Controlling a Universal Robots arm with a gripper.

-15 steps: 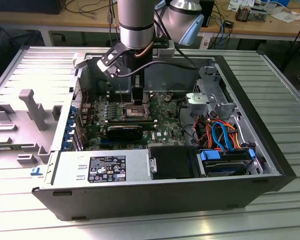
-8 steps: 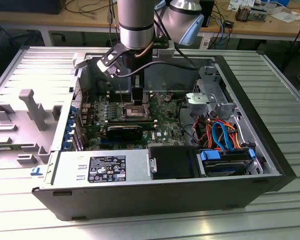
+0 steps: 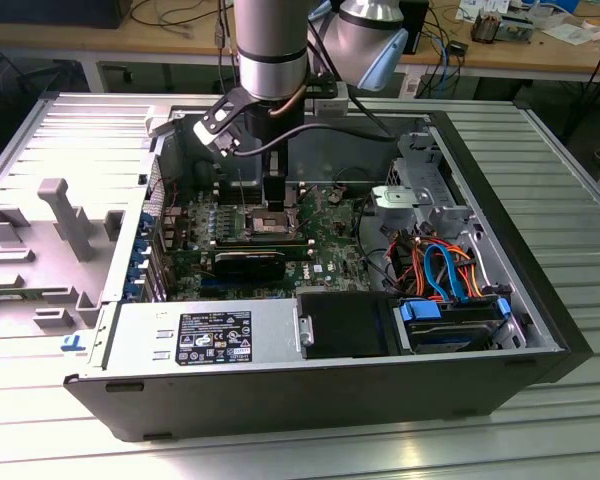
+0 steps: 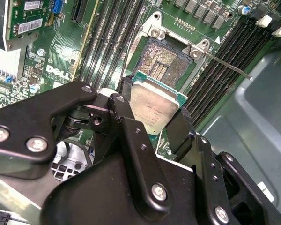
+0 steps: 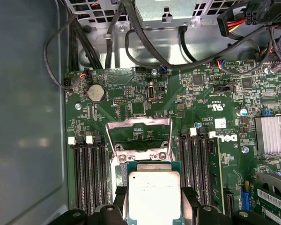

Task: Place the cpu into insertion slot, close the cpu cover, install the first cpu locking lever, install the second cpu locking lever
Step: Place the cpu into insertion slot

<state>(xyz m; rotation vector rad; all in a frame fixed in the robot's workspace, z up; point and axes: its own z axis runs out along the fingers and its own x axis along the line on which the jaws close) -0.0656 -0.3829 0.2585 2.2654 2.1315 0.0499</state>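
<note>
Pincer [image 4: 155, 123] clamps cpu [image 4: 152, 105] by edges over insertion slot [image 4: 161, 63].

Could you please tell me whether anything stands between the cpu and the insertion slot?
Nothing visible does. The tool holds the cpu close by the slot, whose pin field lies bare. The cover is swung up and open, and the lever sticks out to one side of the slot.

White logo print [image 5: 227, 139] on mobo [image 5: 140, 93], b/w label [image 3: 215, 338] on PSU [image 3: 140, 335], faint etching on cpu [image 5: 154, 194].
</note>
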